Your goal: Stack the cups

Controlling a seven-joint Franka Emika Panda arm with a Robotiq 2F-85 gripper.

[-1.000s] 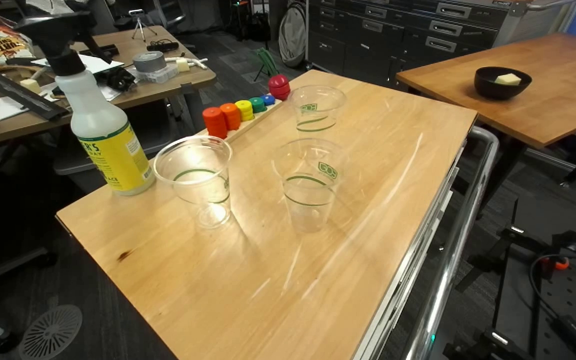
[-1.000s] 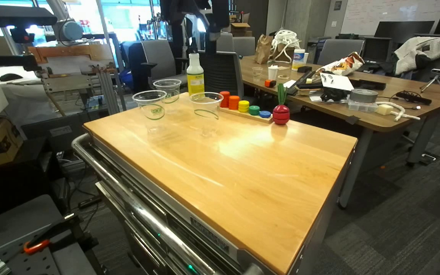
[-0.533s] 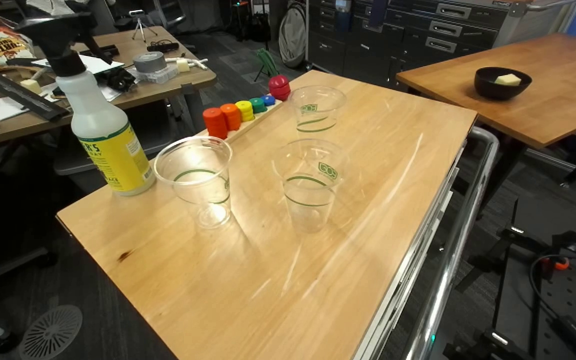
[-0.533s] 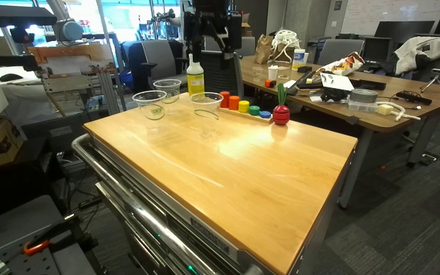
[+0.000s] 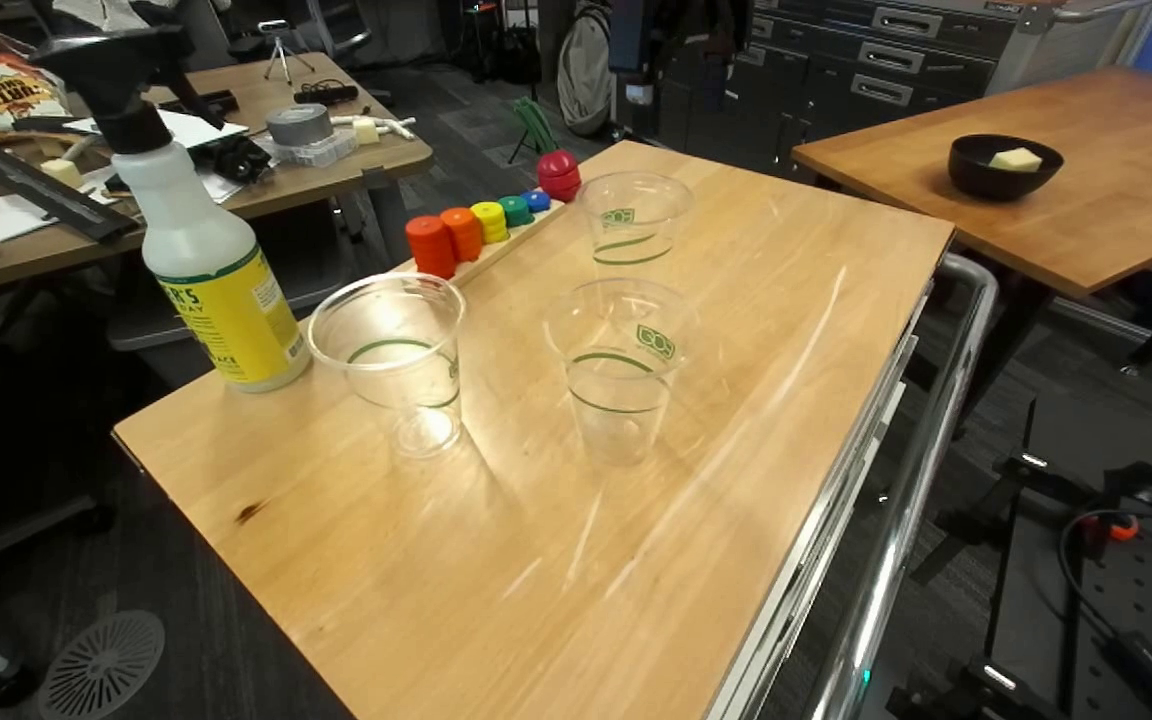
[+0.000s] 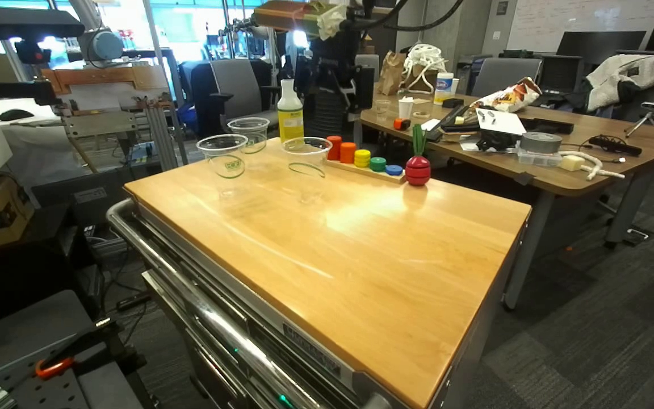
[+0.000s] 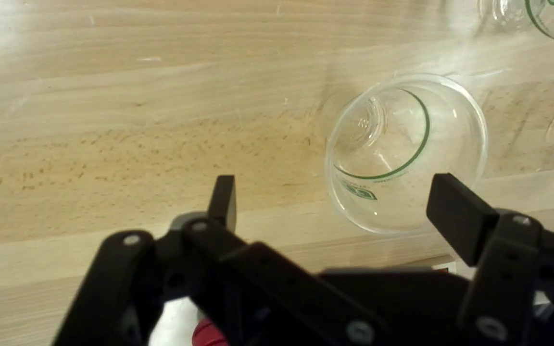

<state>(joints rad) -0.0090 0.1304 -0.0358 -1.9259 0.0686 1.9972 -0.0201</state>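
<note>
Three clear plastic cups stand upright and apart on the wooden tabletop. In an exterior view they are a near-left cup [image 5: 391, 370], a middle cup [image 5: 621, 385] and a far cup [image 5: 634, 225]. The same cups show in an exterior view, the far cup [image 6: 307, 170] by the blocks, with the middle cup [image 6: 226, 166] and near-left cup [image 6: 253, 146]. In the wrist view my gripper [image 7: 342, 204] is open and empty above the table. The far cup [image 7: 402, 168] lies below it, towards the right finger [image 7: 459, 216]. In an exterior view my gripper [image 6: 331, 94] hangs behind the blocks.
A yellow spray bottle [image 5: 231, 320] stands at the table edge by the near-left cup. A row of colourful blocks [image 6: 348, 153] and a red round toy [image 6: 418, 169] line one edge. A metal rail [image 5: 921, 450] runs along the opposite side.
My gripper has come lower and to the right in an exterior view. In the opposite exterior view it has entered at the top and moved left. The cups have not moved.
</note>
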